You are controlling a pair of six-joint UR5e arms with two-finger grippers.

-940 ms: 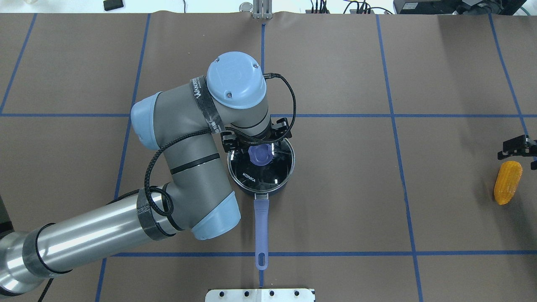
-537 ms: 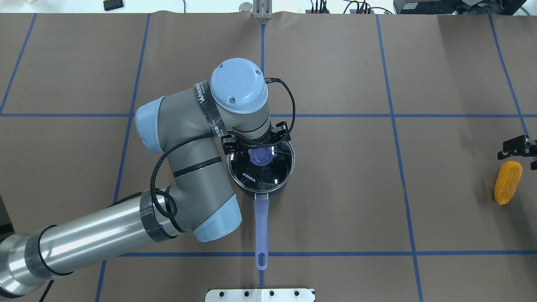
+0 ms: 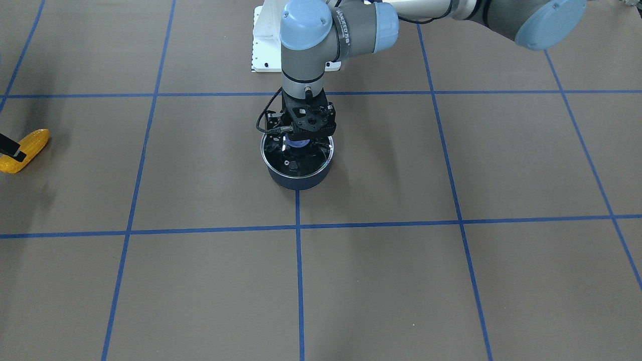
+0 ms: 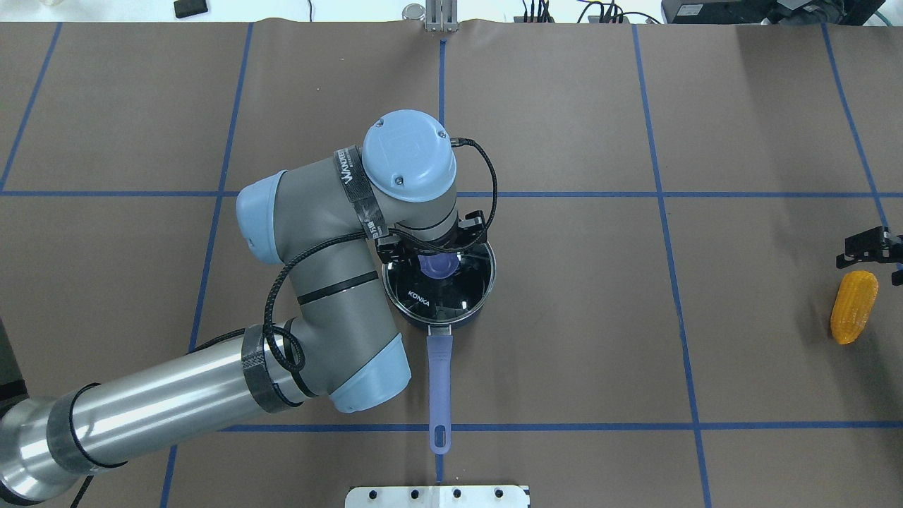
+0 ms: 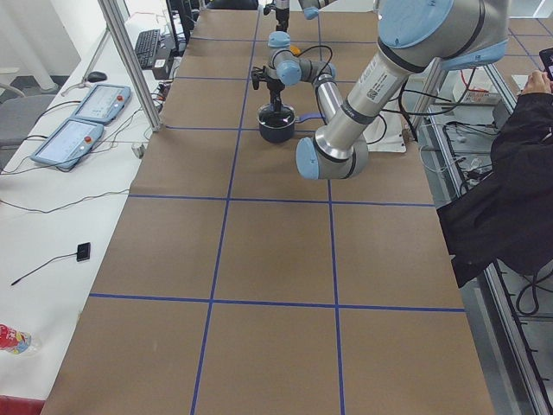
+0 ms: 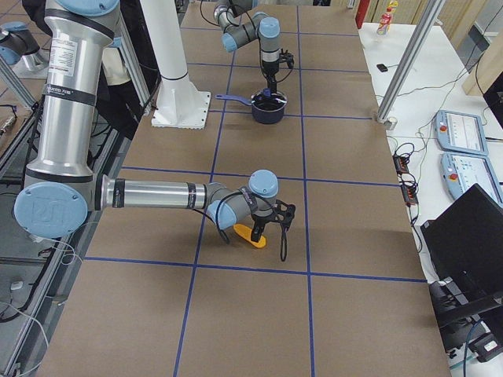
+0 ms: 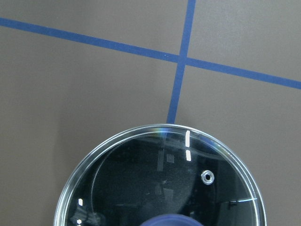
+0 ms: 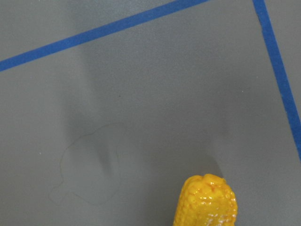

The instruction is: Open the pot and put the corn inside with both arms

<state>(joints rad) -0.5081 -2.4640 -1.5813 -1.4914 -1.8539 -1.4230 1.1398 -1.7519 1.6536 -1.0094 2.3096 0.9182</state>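
Table (image 4: 564, 317): brown cover taped into big squares with blue lines (image 4: 564, 194); the white base plate (image 4: 437, 496) sits at my edge.
Pot (image 3: 296, 178): dark blue, standing at mid-table on the centre tape line, just on my side of a crossing; its purple handle (image 4: 439, 381) points straight back at me.
Lid (image 4: 437, 300): glass, seated flat on the pot, with a purple knob (image 4: 437, 264) at its middle.
Left gripper (image 3: 300, 145): hanging straight down, right over the knob. The wrist and cabling hide my fingertips, so I cannot tell whether they are spread or pinched on it. My left wrist camera shows only the lid's far half and the top of the knob.
Corn (image 4: 853, 307): lying flat on the table at the far right, well apart from the pot, with the tapered end towards me.
Right gripper (image 6: 271, 221): low over the corn's far, blunt end. It is not touching the cob, and those fingers are apart.
Side: a person in black (image 5: 501, 199) stands beside the table.
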